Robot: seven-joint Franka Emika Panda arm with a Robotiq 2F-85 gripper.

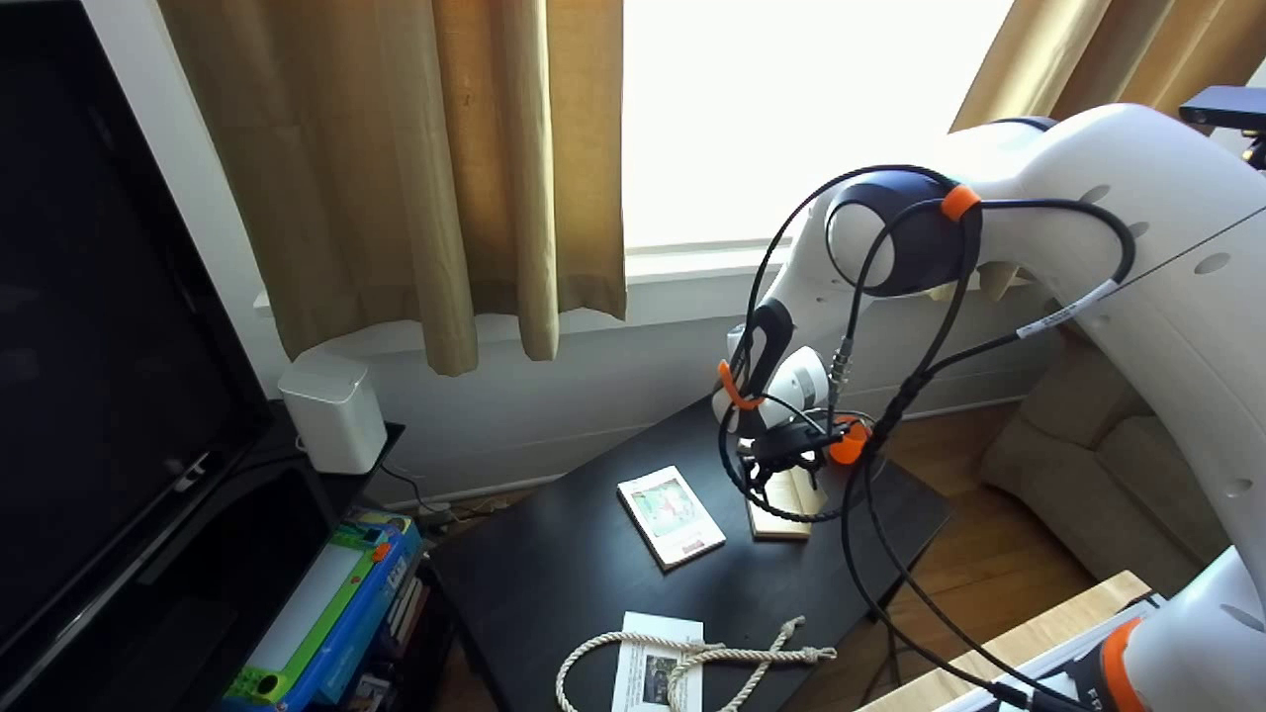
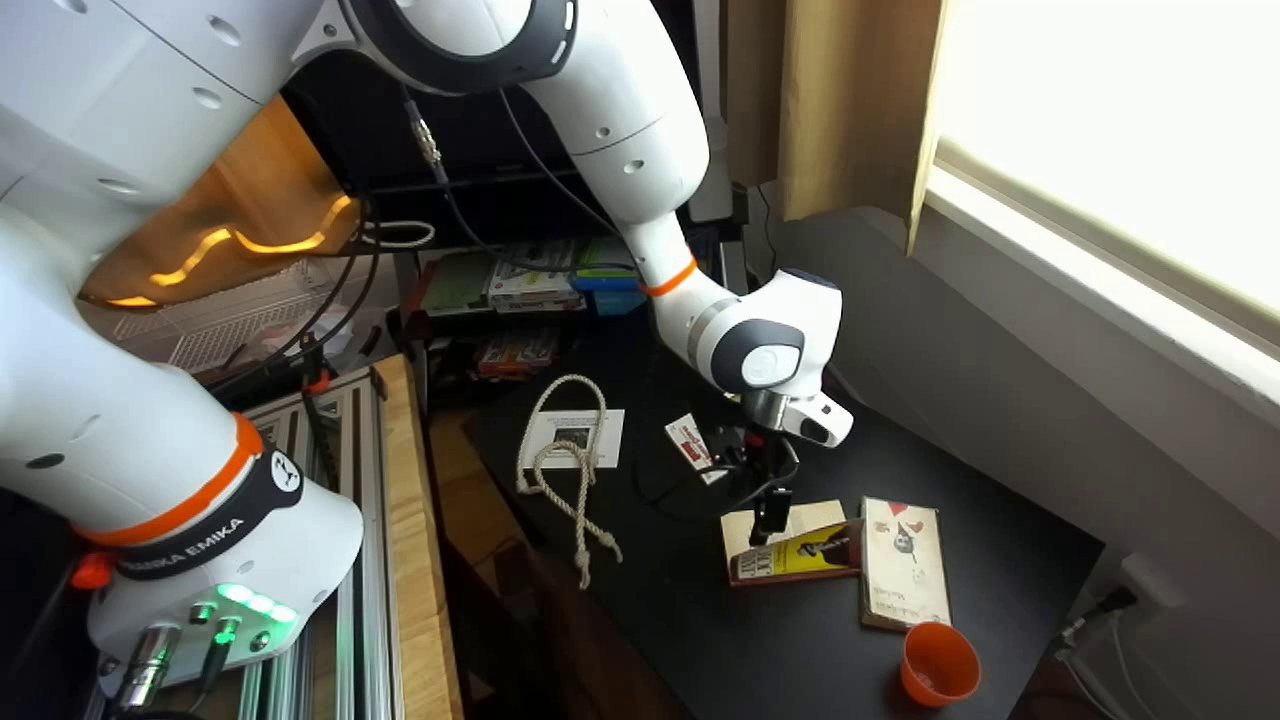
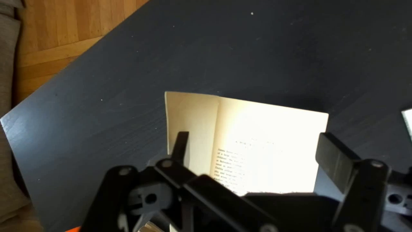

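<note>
Wrist view: the end effector (image 3: 252, 141) was seen spread over an open book (image 3: 273, 122), positioning presumably the step in hand, careful alignment with its tilted cover (image 3: 193, 112) seemingly required.

I count one open book (image 3: 248, 135) and two closed books (image 2: 907, 565) on the black table (image 1: 554, 564), one rope (image 1: 742, 655) and one printed sheet (image 2: 574, 434) by its edge facing the wooden bench (image 2: 420, 540), and one orange cup (image 2: 940, 664) near its edge towards the sofa (image 1: 1098, 475).
</note>
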